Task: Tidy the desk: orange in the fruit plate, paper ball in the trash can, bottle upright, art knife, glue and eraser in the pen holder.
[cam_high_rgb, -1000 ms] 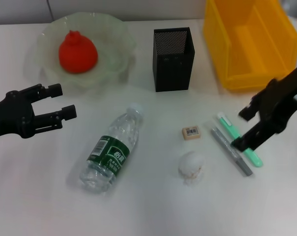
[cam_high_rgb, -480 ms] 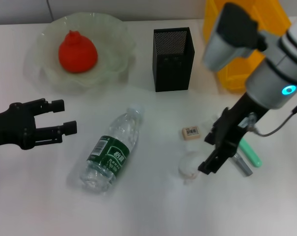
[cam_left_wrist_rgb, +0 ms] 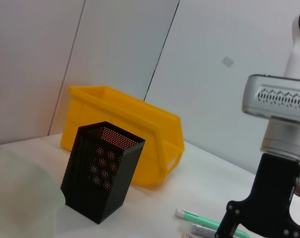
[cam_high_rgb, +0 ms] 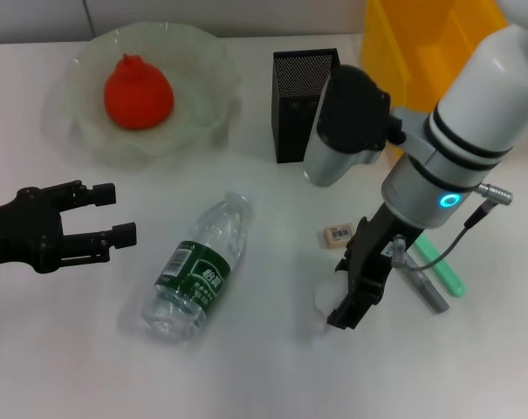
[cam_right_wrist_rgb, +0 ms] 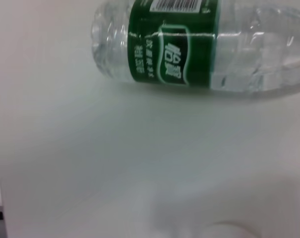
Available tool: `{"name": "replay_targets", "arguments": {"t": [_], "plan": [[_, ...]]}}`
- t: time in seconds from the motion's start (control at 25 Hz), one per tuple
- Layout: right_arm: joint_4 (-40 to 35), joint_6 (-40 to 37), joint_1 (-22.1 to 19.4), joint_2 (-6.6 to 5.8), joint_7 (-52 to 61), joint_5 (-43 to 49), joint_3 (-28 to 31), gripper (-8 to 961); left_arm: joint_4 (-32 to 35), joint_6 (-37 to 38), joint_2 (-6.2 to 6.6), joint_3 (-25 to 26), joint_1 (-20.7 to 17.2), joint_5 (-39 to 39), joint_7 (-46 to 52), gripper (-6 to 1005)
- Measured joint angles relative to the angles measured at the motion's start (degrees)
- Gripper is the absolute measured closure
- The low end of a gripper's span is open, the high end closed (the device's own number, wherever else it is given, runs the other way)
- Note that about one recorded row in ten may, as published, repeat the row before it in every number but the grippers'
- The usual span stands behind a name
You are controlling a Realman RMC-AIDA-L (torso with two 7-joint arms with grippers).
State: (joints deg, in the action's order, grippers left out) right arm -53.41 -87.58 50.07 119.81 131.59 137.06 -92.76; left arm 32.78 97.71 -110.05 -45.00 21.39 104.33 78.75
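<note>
The paper ball [cam_high_rgb: 322, 300] lies on the white table, partly hidden by my right gripper [cam_high_rgb: 340, 294], which hangs open right over it, one finger on each side. The bottle [cam_high_rgb: 196, 271] lies on its side left of the ball; it also shows in the right wrist view [cam_right_wrist_rgb: 189, 44]. The eraser [cam_high_rgb: 339, 234] lies just behind the gripper. The orange [cam_high_rgb: 138, 92] sits in the fruit plate [cam_high_rgb: 207, 65]. The pen holder [cam_high_rgb: 297, 113] stands upright next to the trash can [cam_high_rgb: 438, 83]. My left gripper [cam_high_rgb: 111, 214] is open and empty, left of the bottle.
A green stick [cam_high_rgb: 444, 272] and a grey stick [cam_high_rgb: 427, 291] lie right of the right gripper; I cannot tell which is knife or glue. The left wrist view shows the pen holder [cam_left_wrist_rgb: 100, 171], the trash can [cam_left_wrist_rgb: 130, 129] and the right arm's gripper [cam_left_wrist_rgb: 264, 208].
My right arm has swung left from beside the green and grey sticks to above the paper ball, covering part of it. The left gripper has drifted slightly down and stayed open.
</note>
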Motion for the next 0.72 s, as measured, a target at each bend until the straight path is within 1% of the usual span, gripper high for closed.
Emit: {"name": "replay_targets", "arguments": {"t": [0.16,0.32,0.36,0.4,0.44,0.48,0.52,0.56,0.6,0.64,0.72], "plan": [[-0.3,0.8,-0.4,0.0,0.1,0.0,-0.7,147,0.0,-0.2,0.01,0.3,-0.1,0.0,-0.1,165],[-0.5,0.3,-0.4,-0.13,0.1,0.0,-0.4,262,0.0,-0.3,0.02,0.7,-0.2,0.0,-0.2,165],[-2.0,-1.3,-0.8,-0.32,0.2,0.0,0.2,291,0.0,-0.2,0.02,1.1,-0.3,0.0,-0.2,165],[-2.0,-1.3,-0.8,-0.32,0.2,0.0,0.2,320,0.0,-0.2,0.02,1.1,-0.3,0.0,-0.2,165],[-6.3,-4.8,-2.0,-0.47,0.3,0.5,2.7,349,0.0,0.1,0.03,1.4,-0.3,0.0,-0.1,165],[-6.3,-4.8,-2.0,-0.47,0.3,0.5,2.7,369,0.0,0.4,0.07,1.6,-0.4,0.0,0.0,165],[-9.4,-7.0,-2.7,-0.58,0.4,1.0,5.0,389,0.0,0.7,0.12,1.8,-0.4,-0.1,0.1,165],[-17.0,-11.5,-4.9,-0.6,0.4,3.0,11.4,408,0.0,1.1,0.23,2.3,-0.4,-0.1,0.1,165],[-17.0,-11.5,-4.9,-0.6,0.4,3.0,11.4,428,0.0,1.1,0.23,2.3,-0.4,-0.1,0.1,165],[-21.1,-13.0,-6.0,-0.63,0.6,4.5,14.8,448,0.0,1.2,0.28,2.8,-0.4,-0.1,0.2,165],[-29.0,-13.8,-7.9,-0.62,1.0,8.2,21.7,437,0.0,1.2,0.31,2.9,-0.4,-0.1,0.2,166]]}}
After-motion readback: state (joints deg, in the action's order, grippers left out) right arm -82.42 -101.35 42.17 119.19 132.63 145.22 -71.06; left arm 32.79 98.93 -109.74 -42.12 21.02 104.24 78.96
